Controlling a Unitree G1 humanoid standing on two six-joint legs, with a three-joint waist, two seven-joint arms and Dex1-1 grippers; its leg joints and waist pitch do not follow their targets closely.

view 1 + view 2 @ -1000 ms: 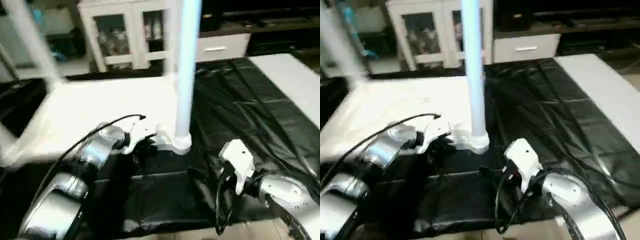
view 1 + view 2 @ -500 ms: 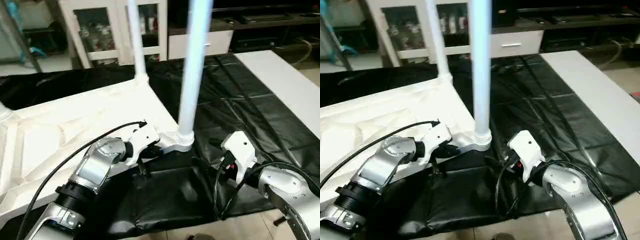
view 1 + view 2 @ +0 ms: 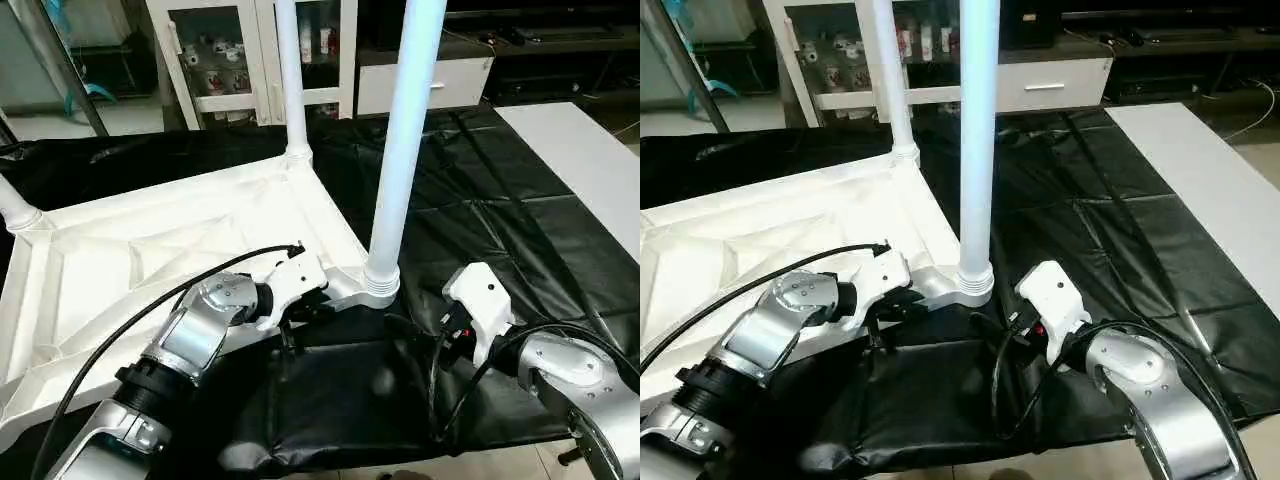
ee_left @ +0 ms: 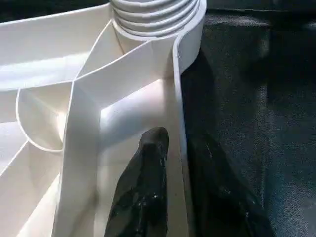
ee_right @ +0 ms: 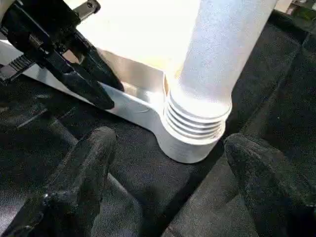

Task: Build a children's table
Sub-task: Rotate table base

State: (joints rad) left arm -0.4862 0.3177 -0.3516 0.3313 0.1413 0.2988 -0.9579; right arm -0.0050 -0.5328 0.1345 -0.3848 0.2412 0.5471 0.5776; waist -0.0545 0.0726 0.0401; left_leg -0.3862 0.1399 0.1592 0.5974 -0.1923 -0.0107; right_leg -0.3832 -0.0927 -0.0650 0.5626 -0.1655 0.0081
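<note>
The children's table lies upside down, its white ribbed tabletop on the black cover. A long white leg stands upright in the near right corner socket. Another leg rises at the far right corner, and a third at the left edge. My left gripper is shut on the tabletop's near rim beside that socket, one finger inside the rim and the other outside. My right gripper stands open just short of the socket, a finger to each side.
The black cover spreads to the right of the table. A white board lies at the far right. Behind stand a white glass-door cabinet and a white drawer. The work surface's front edge runs just under my forearms.
The whole picture has shifted and steadied as the head moved. My left gripper stays on the rim by the near right socket, and the right gripper stays open beside it.
</note>
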